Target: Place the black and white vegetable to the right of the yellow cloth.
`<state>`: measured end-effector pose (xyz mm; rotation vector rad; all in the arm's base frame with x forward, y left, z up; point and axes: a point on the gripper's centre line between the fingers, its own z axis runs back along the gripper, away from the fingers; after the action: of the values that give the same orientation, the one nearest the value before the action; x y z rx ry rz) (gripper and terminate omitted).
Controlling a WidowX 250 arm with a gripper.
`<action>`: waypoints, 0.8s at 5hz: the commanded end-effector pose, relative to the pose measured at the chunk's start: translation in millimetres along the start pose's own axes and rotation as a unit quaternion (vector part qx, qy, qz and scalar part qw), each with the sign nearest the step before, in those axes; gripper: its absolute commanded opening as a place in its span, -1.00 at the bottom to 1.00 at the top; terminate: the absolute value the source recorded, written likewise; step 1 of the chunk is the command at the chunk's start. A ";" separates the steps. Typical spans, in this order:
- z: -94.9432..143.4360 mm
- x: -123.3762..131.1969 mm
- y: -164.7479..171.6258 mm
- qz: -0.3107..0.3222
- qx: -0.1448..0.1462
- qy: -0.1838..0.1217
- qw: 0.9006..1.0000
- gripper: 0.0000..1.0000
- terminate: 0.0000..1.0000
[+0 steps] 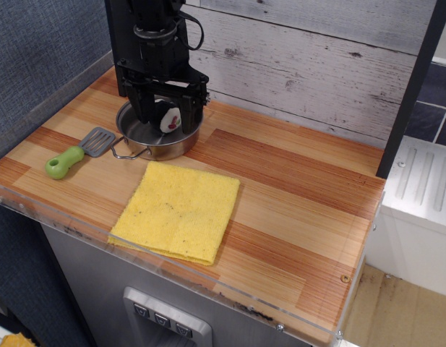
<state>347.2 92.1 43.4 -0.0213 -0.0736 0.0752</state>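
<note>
The black and white vegetable (170, 119) is a small white piece with a red-and-green mark. It lies inside the steel pot (147, 139) at the back left of the counter. My gripper (166, 116) hangs over the pot with its jaws spread wide, one finger (142, 107) on each side of the vegetable and not touching it. The yellow cloth (177, 210) lies flat on the counter in front of the pot, near the front edge.
A green-handled spatula (74, 155) lies to the left of the pot. The wooden counter (302, 210) stretches to the right of the cloth. A grey plank wall (309, 65) stands behind, and a dark post (410, 87) at the right.
</note>
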 end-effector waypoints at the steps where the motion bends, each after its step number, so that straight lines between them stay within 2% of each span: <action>1: 2.4 18.4 14.6 0.007 0.016 -0.014 1.000 1.00 -1.00; 4: -24.2 29.1 20.3 0.015 0.025 0.012 1.000 1.00 -1.00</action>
<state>370.3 111.3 8.7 0.0116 -0.0099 0.1139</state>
